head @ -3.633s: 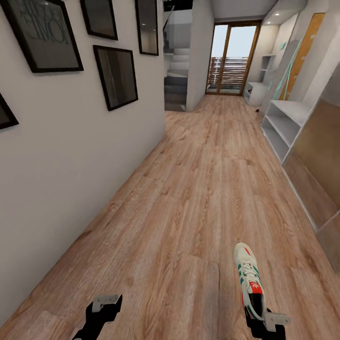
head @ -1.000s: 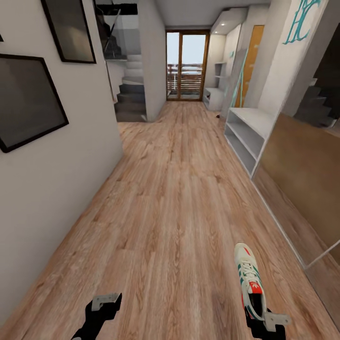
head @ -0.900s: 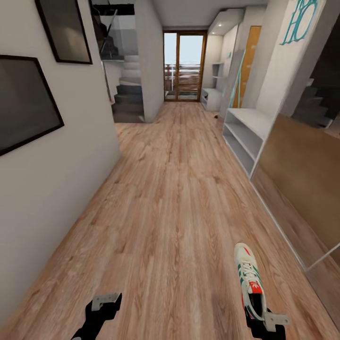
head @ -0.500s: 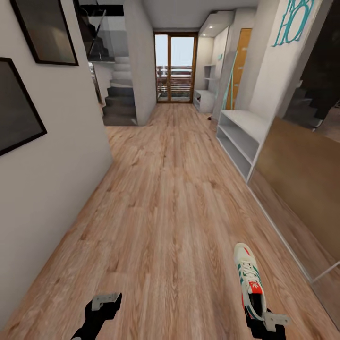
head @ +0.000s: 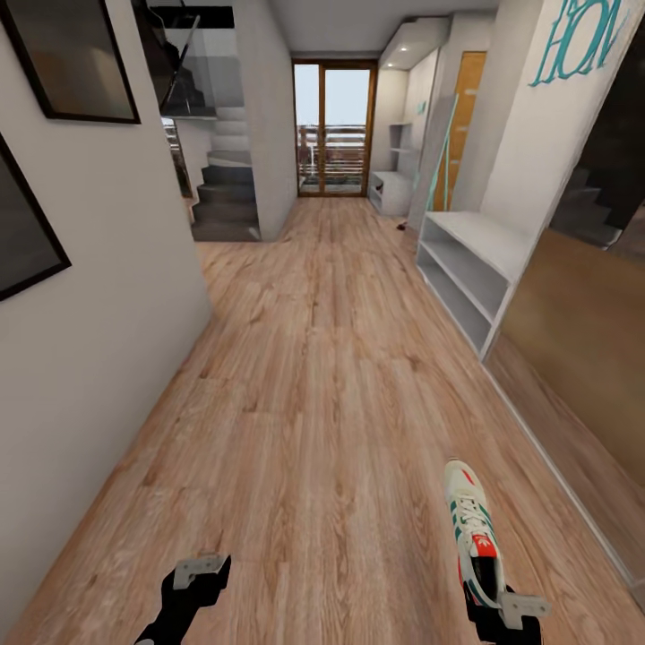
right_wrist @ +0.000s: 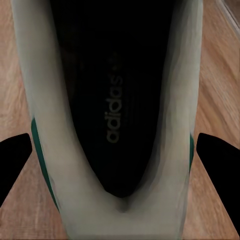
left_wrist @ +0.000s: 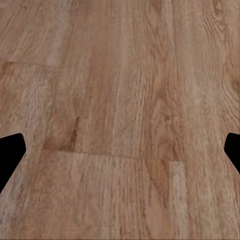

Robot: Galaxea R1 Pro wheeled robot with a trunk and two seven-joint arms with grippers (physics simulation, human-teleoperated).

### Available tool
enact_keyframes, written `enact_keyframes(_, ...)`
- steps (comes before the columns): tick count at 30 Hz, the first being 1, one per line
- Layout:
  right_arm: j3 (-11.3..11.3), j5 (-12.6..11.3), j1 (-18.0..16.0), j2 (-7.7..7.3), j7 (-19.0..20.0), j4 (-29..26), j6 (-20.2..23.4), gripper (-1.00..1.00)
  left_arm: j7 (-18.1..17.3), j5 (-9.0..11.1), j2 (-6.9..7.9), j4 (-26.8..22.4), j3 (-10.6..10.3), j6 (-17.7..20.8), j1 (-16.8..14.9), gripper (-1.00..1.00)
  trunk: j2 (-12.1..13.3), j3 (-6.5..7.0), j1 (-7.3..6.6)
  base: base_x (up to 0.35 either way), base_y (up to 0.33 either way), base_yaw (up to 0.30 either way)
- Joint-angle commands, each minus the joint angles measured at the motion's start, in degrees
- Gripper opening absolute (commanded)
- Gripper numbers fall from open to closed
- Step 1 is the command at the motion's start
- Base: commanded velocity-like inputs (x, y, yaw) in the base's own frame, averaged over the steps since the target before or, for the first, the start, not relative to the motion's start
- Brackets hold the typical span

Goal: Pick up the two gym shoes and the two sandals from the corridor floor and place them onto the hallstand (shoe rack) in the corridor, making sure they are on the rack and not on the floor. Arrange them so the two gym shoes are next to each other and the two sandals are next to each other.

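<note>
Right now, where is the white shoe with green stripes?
The gym shoe is in the right gripper, low on the right of the head view, held by its heel above the corridor floor.

Staircase (head: 219, 184), glass door (head: 333, 127), perhaps mirror (head: 582, 313)

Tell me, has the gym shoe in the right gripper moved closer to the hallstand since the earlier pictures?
Yes. The gym shoe, held in the right gripper, has been carried forward along the corridor toward the hallstand, which now looks nearer and larger.

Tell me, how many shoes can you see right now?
1: a gym shoe held at its heel by the right end effector, toe pointing forward. A small dark thing far down the corridor is too small to tell.
</note>
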Motion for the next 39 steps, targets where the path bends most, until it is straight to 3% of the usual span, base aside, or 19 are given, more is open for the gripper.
enact_keyframes(1, 0.5, -0.2, 0.0, -0.02, -0.4, 0.0, -0.1, -1.0, -0.3, -0.6, -0.07, 0.0, 0.5, -0.2, -0.1, 1.0, 0.0, -0.05, 0.03, 0.34, 0.076, 0.0)
enact_keyframes(39, 0.4, -0.2, 0.0, -0.11, -0.3, 0.0, -0.1, -1.0, -0.4, -0.6, -0.07, 0.1, 0.4, -0.2, 0.0, 1.0, 0.0, 0.32, 0.03, 0.339, 0.075, 0.0)
